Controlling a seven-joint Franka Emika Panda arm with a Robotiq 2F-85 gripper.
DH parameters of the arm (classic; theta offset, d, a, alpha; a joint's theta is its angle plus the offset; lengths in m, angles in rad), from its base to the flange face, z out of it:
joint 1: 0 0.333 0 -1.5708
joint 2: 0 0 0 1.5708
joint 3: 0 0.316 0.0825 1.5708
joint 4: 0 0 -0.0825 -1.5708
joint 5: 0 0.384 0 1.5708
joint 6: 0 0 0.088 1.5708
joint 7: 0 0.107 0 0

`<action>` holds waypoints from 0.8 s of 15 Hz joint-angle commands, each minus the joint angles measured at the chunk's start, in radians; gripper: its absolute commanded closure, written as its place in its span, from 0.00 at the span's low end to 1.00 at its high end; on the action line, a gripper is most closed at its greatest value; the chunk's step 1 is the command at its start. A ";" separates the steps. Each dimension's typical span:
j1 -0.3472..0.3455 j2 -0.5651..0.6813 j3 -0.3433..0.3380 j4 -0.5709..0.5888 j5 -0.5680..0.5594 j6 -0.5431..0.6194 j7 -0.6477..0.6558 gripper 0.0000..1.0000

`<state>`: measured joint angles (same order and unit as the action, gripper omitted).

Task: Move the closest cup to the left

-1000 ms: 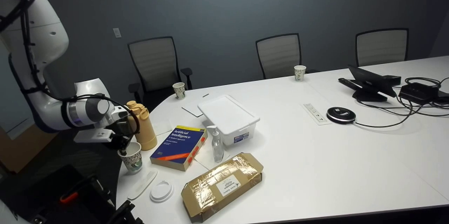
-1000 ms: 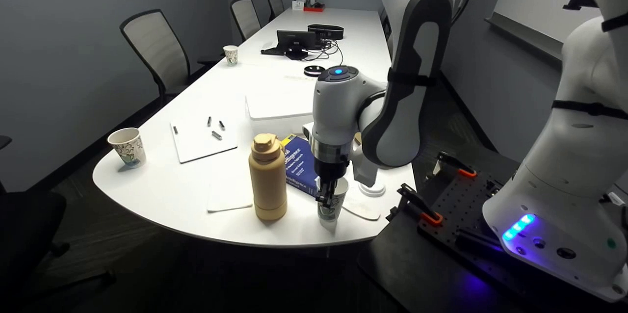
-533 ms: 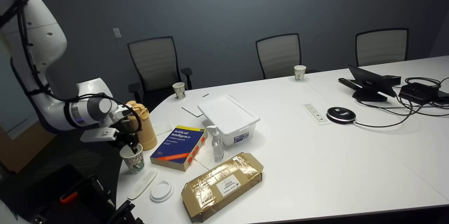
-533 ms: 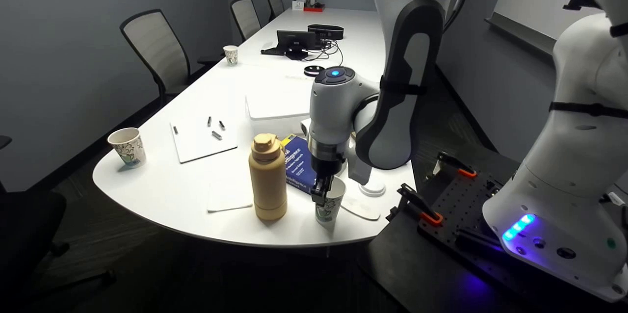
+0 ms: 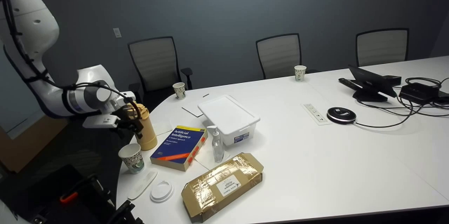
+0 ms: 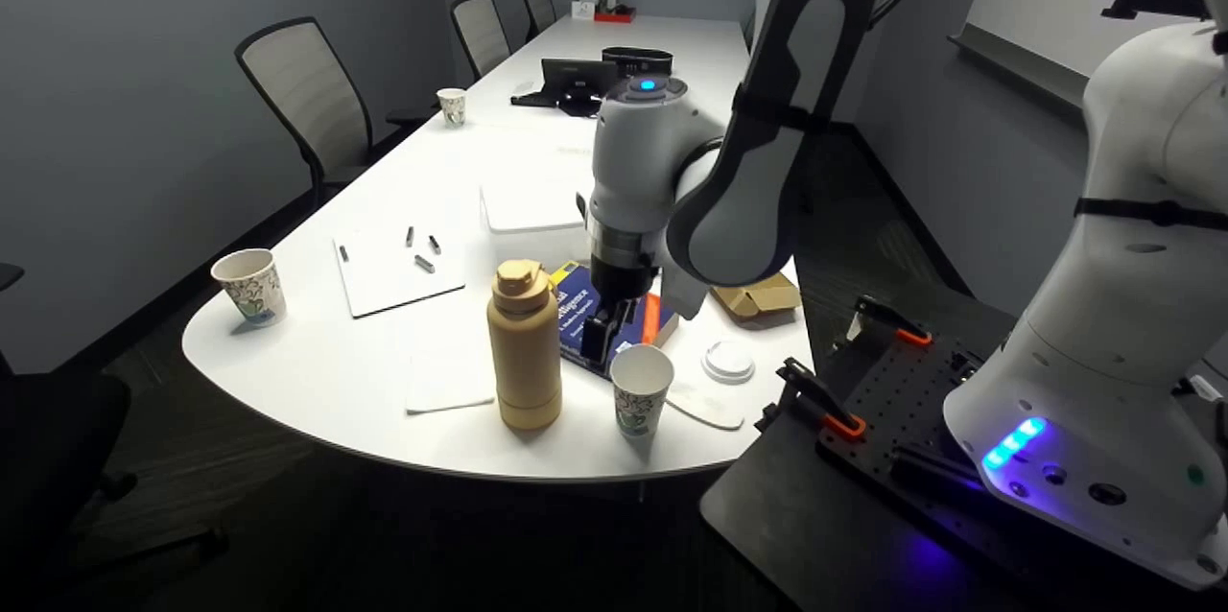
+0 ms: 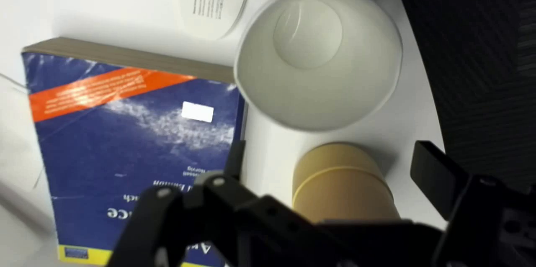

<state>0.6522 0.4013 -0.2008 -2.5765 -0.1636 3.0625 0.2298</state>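
The closest cup [image 5: 132, 159], white paper with a leafy pattern, stands upright near the rounded table end in both exterior views. In the wrist view I look down into this cup [image 7: 322, 87], which lies ahead of the fingertips. My gripper [image 7: 335, 166] is open, its fingers wide apart with nothing held. In an exterior view the gripper [image 6: 602, 334] hangs above and just behind the cup [image 6: 640, 393], apart from it. Two similar cups stand farther off: a near-edge cup [image 6: 251, 288] and a distant cup [image 6: 451, 108].
A tan bottle [image 6: 525, 353] stands close beside the cup and shows beyond the fingers. Around them lie a thick blue book [image 5: 179, 146], a flat white object [image 5: 142, 183], a white lid [image 5: 161, 191], a pump bottle [image 5: 217, 146], a cardboard box [image 5: 222, 185] and a lidded bin [image 5: 229, 115].
The fingers, earlier at the cup's rim, have let go and spread. My gripper has risen clear of the cup, which has shifted only slightly.
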 commanded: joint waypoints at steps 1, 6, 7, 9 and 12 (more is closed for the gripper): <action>-0.086 -0.244 0.020 -0.032 0.003 -0.225 -0.017 0.00; -0.333 -0.458 0.104 0.026 -0.016 -0.574 0.063 0.00; -0.378 -0.484 0.125 0.034 0.006 -0.611 0.054 0.00; -0.450 -0.524 0.159 0.043 0.053 -0.660 0.045 0.00; -0.519 -0.562 0.193 0.044 0.096 -0.691 0.049 0.00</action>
<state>0.1882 -0.1201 -0.0538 -2.5335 -0.1108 2.4192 0.2668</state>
